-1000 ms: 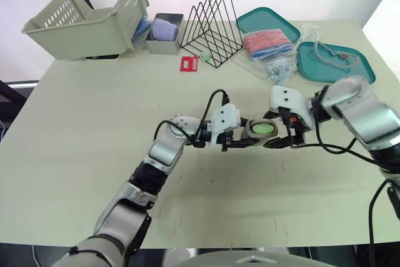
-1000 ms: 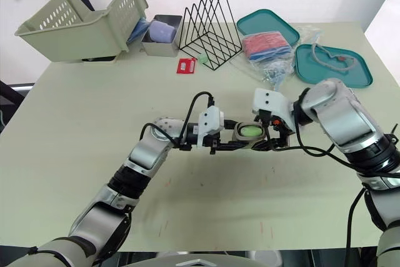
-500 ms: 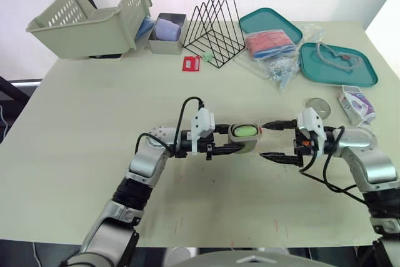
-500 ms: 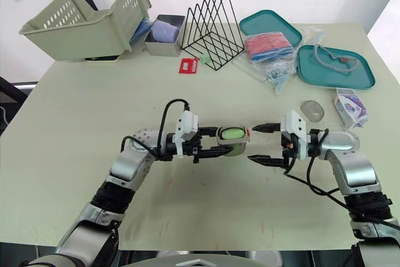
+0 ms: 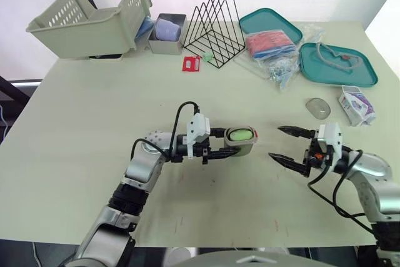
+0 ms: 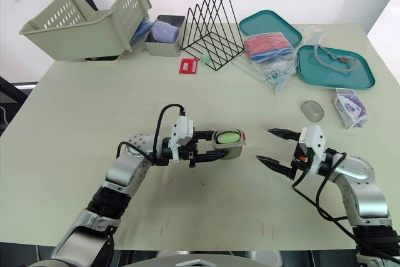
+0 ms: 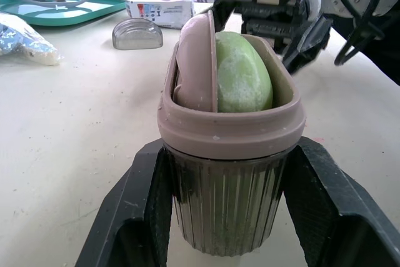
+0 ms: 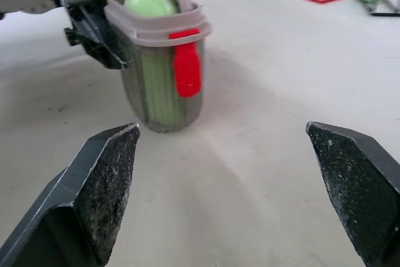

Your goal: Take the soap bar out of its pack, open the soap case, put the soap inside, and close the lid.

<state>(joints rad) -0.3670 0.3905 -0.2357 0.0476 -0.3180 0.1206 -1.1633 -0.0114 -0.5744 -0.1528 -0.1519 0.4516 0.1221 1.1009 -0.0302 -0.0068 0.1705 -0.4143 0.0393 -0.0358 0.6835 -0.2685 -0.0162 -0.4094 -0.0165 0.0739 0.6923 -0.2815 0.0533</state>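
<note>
Right gripper backed away from the soap case, fingers spread wide; left gripper pinches the case, soap inside.

Soap case mid-table, soap in it, btwn L gripper fingers; R gripper to its right, apart. Lid & pack further right, lid left of pack – trays behind, rack back centre, basket back left
</note>
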